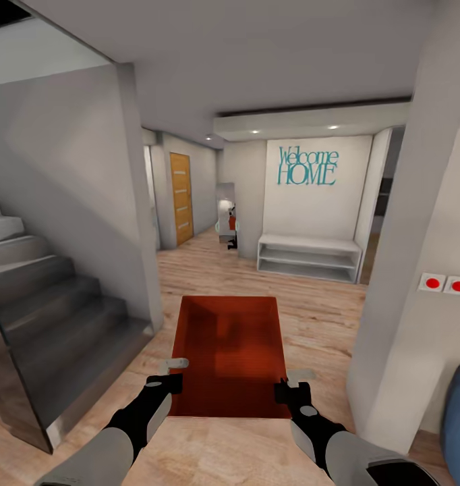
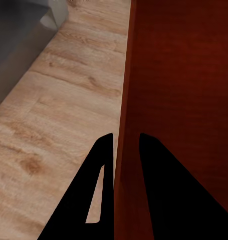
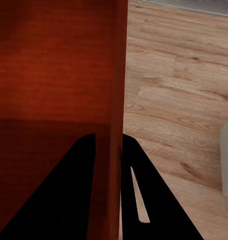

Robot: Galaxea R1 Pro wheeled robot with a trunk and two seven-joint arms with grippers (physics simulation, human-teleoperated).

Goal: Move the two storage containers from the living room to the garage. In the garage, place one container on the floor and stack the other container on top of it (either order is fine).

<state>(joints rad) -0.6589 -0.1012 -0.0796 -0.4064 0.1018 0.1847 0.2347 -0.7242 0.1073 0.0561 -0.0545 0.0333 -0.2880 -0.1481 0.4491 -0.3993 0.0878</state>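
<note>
Nearest, both grippers, left (image 1: 168, 379) and right (image 1: 292, 386), have their jaws nearly closed, each pinching a thin side wall of the bin (image 1: 230, 354), held level over the wood floor (image 1: 311, 304). Passing between the stairs (image 1: 48, 317) and the right wall (image 1: 419, 202), a bump could pull a wall from the jaws. Both arms reach forward, symmetric.

The light wood plank floor (image 1: 311, 317) carries a grey staircase (image 1: 48, 317) at the left and a low white two-shelf bench (image 1: 309, 256) (against the far wall) straight ahead.
</note>
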